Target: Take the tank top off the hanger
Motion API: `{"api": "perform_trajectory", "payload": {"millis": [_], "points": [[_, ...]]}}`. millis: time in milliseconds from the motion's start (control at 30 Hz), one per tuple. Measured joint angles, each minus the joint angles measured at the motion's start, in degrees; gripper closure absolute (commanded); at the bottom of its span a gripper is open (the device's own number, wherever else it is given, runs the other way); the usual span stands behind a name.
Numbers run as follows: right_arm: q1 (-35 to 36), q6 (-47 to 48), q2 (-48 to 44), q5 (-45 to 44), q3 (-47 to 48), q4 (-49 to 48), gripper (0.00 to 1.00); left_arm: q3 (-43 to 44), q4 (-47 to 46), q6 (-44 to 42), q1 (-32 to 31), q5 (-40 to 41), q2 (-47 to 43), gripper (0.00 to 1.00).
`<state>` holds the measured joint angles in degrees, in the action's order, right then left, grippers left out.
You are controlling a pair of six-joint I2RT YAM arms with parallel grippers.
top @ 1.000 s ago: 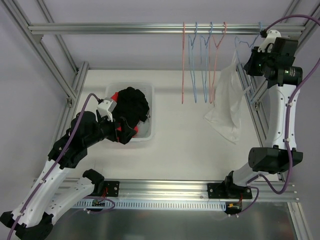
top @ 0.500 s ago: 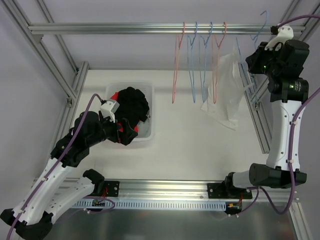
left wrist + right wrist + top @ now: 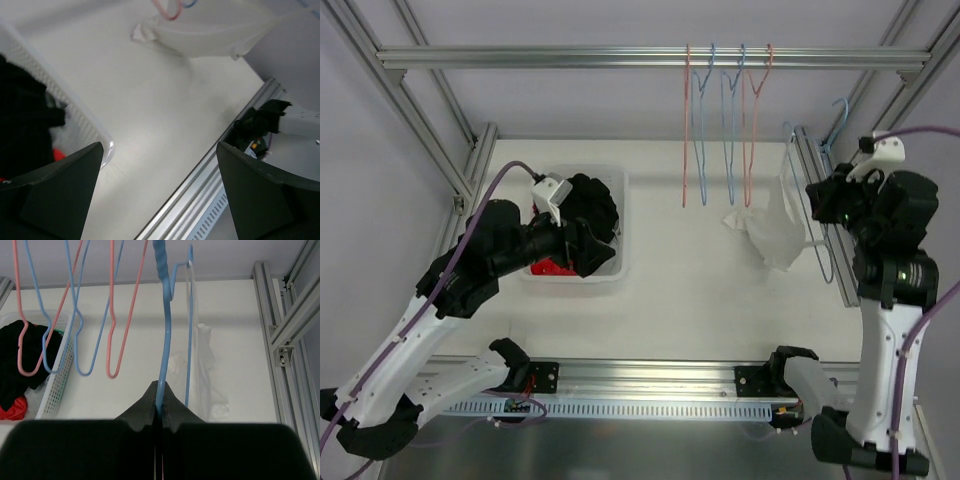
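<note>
The white tank top (image 3: 767, 233) hangs from a blue hanger (image 3: 838, 108) and sags with its lower part bunched on the table. My right gripper (image 3: 818, 197) is shut on the hanger's wire. In the right wrist view the jaws (image 3: 160, 407) pinch the blue hanger (image 3: 164, 340), with the tank top (image 3: 201, 371) behind it. My left gripper (image 3: 594, 246) is open and empty, over the near right corner of the basket. In the left wrist view its fingers (image 3: 159, 200) stand wide apart, and the tank top (image 3: 210, 30) lies far ahead.
A white basket (image 3: 592, 279) with black and red clothes stands left of centre; its rim shows in the left wrist view (image 3: 95, 136). Several empty red and blue hangers (image 3: 725, 120) hang from the top rail (image 3: 570, 57). An aluminium frame bar (image 3: 820, 180) runs along the table's right side.
My right arm has taken the blue hanger off the rail and moved it towards the near side; the tank top now sags onto the table. My left gripper has swung right, over the basket.
</note>
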<state>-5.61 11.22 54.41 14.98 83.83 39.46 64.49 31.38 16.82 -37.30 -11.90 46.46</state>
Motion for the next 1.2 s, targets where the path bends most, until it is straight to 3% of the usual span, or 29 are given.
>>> {"api": "perform_trajectory", "payload": {"millis": [133, 267, 400, 567, 800, 1033, 1133, 1167, 1200], "points": [[-0.04, -0.72, -12.83, -0.09, -4.68, 3.78, 1.00, 8.76, -4.42, -0.37, -9.70, 1.49, 7.56, 0.01], [-0.04, -1.92, -22.08, 1.29, -2.47, 10.91, 1.00, 19.37, -9.25, -3.87, -20.09, 5.18, 19.26, 0.01], [-0.02, -2.89, -24.85, 2.29, 4.00, 20.24, 1.00, 28.72, -13.40, -7.32, -25.03, 4.48, 30.25, 0.01], [2.71, -4.57, -25.00, 5.77, 13.53, 28.61, 1.00, 42.34, -17.11, -10.43, -26.10, 1.57, 42.69, 0.02], [7.30, -5.92, -24.98, 6.97, 20.87, 32.39, 1.00, 47.78, -19.12, -12.15, -26.08, -0.83, 49.88, 0.27], [8.11, -6.14, -24.26, 7.06, 22.40, 33.73, 1.00, 47.78, -19.10, -12.66, -26.10, -1.20, 52.15, 0.34], [8.11, -6.29, -24.04, 7.30, 22.47, 33.73, 1.00, 47.89, -19.15, -12.87, -26.10, -1.36, 52.39, 0.49], [8.11, -6.32, -23.98, 7.43, 22.49, 33.73, 1.00, 47.95, -19.26, -12.96, -26.10, -1.36, 52.50, 0.63], [8.11, -6.32, -23.96, 7.45, 22.51, 33.70, 1.00, 48.02, -19.37, -12.94, -26.10, -1.38, 52.65, 0.68]]}}
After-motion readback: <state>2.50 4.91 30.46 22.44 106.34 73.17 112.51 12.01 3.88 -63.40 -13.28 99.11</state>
